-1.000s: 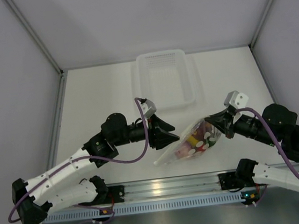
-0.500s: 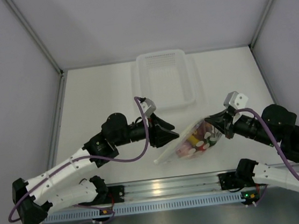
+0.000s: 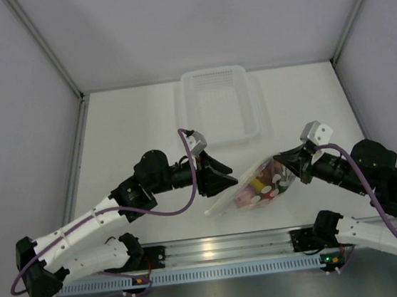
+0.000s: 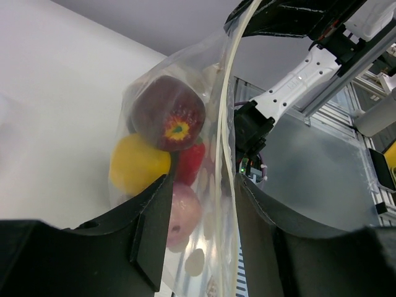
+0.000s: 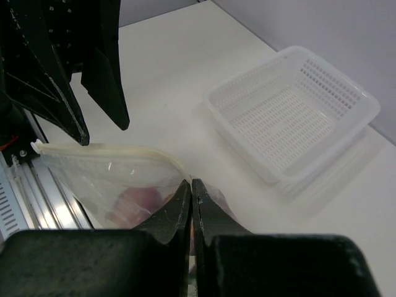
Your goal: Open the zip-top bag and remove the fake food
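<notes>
Nearest the arms' bases, by the aluminium front rail (image 3: 210,247), the thin see-through polka-dot zip-top bag (image 3: 250,191) hangs slanted, low corner toward the rail; right gripper (image 5: 191,184) is clamped tight on its upper edge, I judge to hold it taut for the other arm; left gripper (image 4: 201,185) is about half open, straddling the cream zip strip, contact unclear, seemingly placed to nip one lip and peel; fake food sits inside the bag: dark red toy apple (image 4: 168,112), yellow toy pear (image 4: 139,164), pinkish toy onion (image 4: 185,213); only the unparted seal blocks them; farther back on the white table (image 3: 131,127), well apart, the white plastic mesh basket (image 3: 181,111)
</notes>
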Action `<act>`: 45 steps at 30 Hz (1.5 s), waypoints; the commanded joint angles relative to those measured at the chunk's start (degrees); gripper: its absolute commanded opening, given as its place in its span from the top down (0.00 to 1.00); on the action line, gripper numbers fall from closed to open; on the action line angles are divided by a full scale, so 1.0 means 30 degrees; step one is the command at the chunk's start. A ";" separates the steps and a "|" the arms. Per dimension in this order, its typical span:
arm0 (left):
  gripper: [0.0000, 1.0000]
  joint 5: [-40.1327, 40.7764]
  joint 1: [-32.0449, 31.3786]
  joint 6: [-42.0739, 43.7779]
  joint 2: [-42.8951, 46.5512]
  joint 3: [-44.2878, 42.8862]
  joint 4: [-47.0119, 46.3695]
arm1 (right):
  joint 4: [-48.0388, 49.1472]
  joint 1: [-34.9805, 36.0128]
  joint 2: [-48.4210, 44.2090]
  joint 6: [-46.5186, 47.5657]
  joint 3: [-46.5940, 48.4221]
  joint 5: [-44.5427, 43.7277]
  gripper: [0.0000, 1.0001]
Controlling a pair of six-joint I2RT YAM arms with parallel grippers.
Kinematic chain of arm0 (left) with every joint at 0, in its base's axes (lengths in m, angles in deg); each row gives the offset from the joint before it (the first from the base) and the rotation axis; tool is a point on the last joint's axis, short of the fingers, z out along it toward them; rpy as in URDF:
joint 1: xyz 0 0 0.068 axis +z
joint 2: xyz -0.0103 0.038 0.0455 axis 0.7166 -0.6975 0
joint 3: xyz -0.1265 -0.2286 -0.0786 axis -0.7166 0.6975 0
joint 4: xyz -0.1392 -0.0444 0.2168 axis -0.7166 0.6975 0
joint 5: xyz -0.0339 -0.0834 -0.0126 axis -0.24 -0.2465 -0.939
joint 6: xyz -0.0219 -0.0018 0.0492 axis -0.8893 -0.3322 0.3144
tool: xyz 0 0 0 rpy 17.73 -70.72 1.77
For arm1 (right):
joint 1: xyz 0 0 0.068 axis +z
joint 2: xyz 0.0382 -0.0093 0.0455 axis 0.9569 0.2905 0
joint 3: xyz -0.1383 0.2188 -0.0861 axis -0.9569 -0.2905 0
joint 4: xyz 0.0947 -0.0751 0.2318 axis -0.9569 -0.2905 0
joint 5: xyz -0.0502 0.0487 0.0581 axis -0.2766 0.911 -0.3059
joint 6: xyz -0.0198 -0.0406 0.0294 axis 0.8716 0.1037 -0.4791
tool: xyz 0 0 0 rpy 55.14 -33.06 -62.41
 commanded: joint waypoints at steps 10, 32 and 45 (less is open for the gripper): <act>0.53 -0.0259 -0.0104 -0.0378 -0.0095 0.0336 -0.0803 | 0.1832 -0.0212 -0.0309 0.0081 0.0177 0.0133 1.00; 0.53 -0.1752 -0.0250 -0.1315 -0.0709 0.0629 -0.2063 | 0.2212 -0.0212 -0.0310 -0.0182 0.0031 -0.0042 1.00; 0.93 0.1260 -0.0368 -0.1140 -0.1121 0.0512 -0.2034 | 0.3060 -0.0212 -0.0105 -0.1089 -0.0642 -0.0977 1.00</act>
